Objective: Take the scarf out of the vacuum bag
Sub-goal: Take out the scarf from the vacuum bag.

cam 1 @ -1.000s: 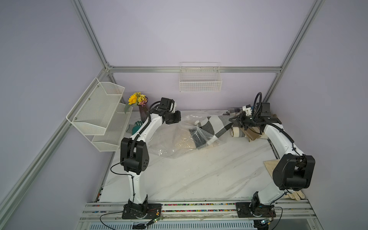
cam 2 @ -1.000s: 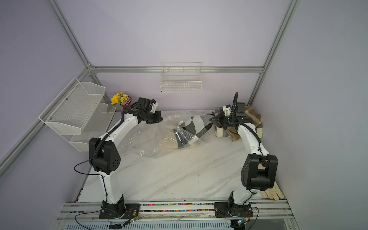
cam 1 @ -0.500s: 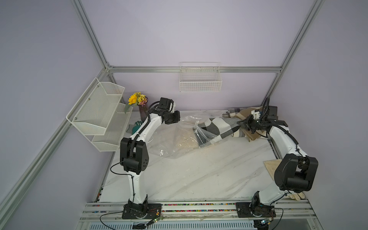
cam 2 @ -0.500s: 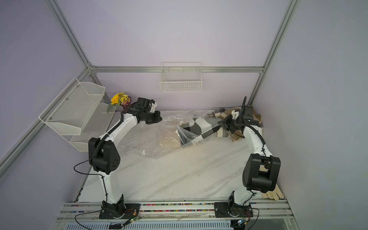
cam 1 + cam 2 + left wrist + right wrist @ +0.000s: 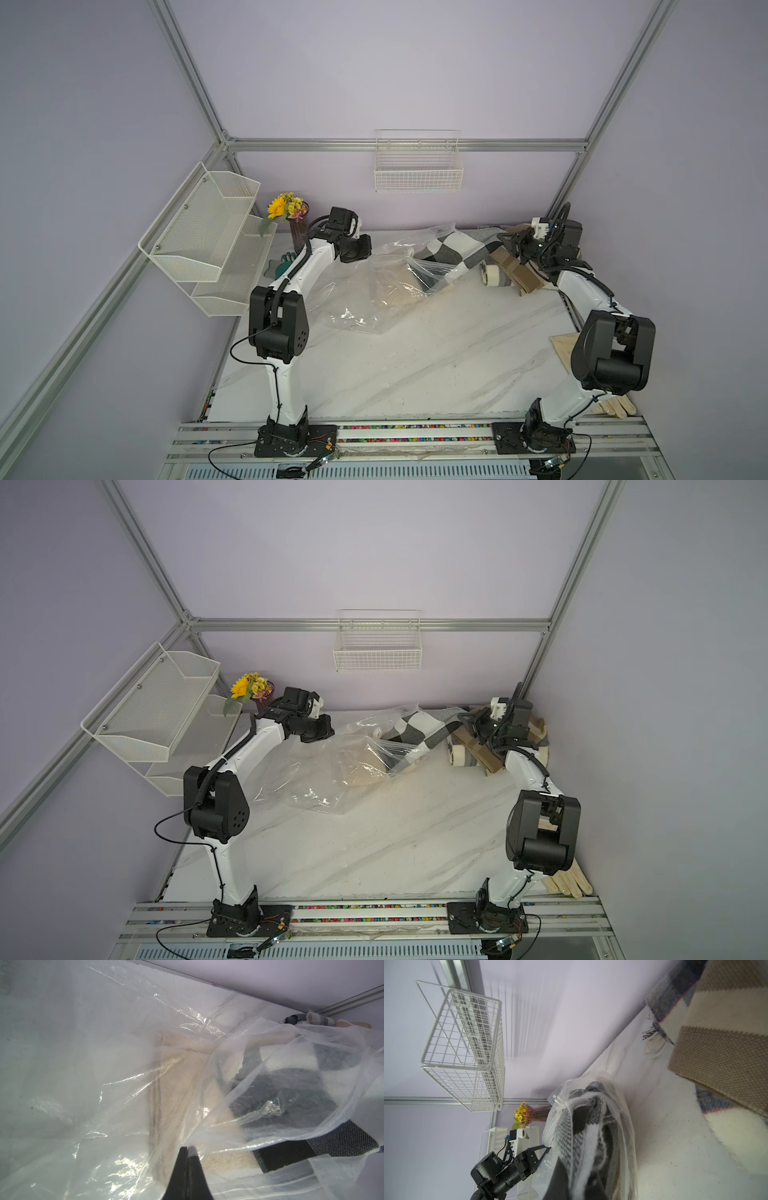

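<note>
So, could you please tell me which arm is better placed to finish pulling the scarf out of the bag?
Right. The right hand is shut on the checked scarf, which lies partly outside the vacuum bag; the left hand pinches the bag, likely anchoring it.

Left hand (image 5: 187, 1150): in the left wrist view the fingers (image 5: 180, 1176) are cut off by the picture's edge; only the pressed-together tips show, pinching the vacuum bag (image 5: 104, 1064). Right hand (image 5: 508, 242): in both top views the tips are buried in the scarf (image 5: 453, 249); the contact is not resolvable. The scarf end inside the bag and a beige cloth (image 5: 176, 1076) appear only hazily through crinkled plastic. At the far left corner of the tabletop (image 5: 415, 365), the left arm partly hides a green item (image 5: 282, 262). Along its right edge, the right arm partly covers a wooden board (image 5: 562, 347) and pale gloves (image 5: 615, 406). In the right wrist view, blur smears one side of the wire basket (image 5: 467, 1047).
</note>
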Tool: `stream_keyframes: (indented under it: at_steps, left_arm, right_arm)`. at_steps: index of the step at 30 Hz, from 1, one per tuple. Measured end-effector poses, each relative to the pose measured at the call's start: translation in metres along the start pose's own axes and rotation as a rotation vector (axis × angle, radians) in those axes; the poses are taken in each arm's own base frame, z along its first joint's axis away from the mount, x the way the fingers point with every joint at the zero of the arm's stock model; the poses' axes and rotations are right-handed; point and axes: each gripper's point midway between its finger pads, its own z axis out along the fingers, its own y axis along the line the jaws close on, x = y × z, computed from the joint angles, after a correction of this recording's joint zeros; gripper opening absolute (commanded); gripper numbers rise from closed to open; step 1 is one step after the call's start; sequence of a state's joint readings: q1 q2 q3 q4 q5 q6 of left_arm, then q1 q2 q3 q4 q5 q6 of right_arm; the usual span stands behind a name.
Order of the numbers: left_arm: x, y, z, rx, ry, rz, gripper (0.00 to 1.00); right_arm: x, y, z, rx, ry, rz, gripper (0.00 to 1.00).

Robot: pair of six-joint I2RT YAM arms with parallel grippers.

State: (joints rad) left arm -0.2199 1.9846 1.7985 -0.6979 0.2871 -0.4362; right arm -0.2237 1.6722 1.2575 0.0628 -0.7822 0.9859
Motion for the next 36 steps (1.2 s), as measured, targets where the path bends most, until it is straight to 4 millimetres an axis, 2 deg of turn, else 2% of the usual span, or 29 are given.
stream_keyframes:
  at_steps: [3,8,11,16,21,25,29,33,34,35,36]
  left_arm:
    - [0.000,0.000,0.000,0.000,0.000,0.000,0.00]
    - [0.000,0.000,0.000,0.002,0.000,0.001,0.00]
    - [0.000,-0.001,0.000,0.003,0.000,0.001,0.00]
    - [0.001,-0.003,0.000,0.016,0.005,0.001,0.00]
    - [-0.002,-0.014,-0.003,0.037,-0.001,0.014,0.00]
    - [-0.009,-0.039,-0.009,0.079,-0.028,0.052,0.00]
    - [-0.007,-0.064,-0.009,0.125,-0.037,0.090,0.00]
    - [-0.005,-0.076,-0.008,0.157,-0.040,0.107,0.00]
    - [-0.005,-0.078,-0.008,0.165,-0.040,0.109,0.01]
    - [-0.005,-0.081,-0.009,0.175,-0.040,0.113,0.21]
    - [-0.005,-0.083,-0.009,0.184,-0.041,0.115,0.46]
  right_arm:
    - [-0.007,0.014,-0.003,-0.092,-0.029,-0.012,0.00]
    - [-0.016,0.058,-0.008,-0.302,-0.038,-0.045,0.00]
    - [-0.019,0.074,-0.011,-0.404,-0.027,-0.045,0.00]
    - [-0.015,0.083,-0.013,-0.478,0.013,-0.017,0.00]
    - [-0.005,0.078,-0.008,-0.435,0.057,-0.039,0.00]
    - [0.016,0.083,0.007,-0.363,0.104,-0.097,0.00]
    - [0.056,0.102,0.028,-0.335,0.183,-0.174,0.00]
    - [0.089,0.105,0.042,-0.322,0.246,-0.203,0.00]
    - [0.092,0.104,0.043,-0.317,0.254,-0.202,0.00]
    - [0.093,0.102,0.044,-0.313,0.257,-0.200,0.00]
    - [0.093,0.100,0.044,-0.311,0.257,-0.199,0.00]
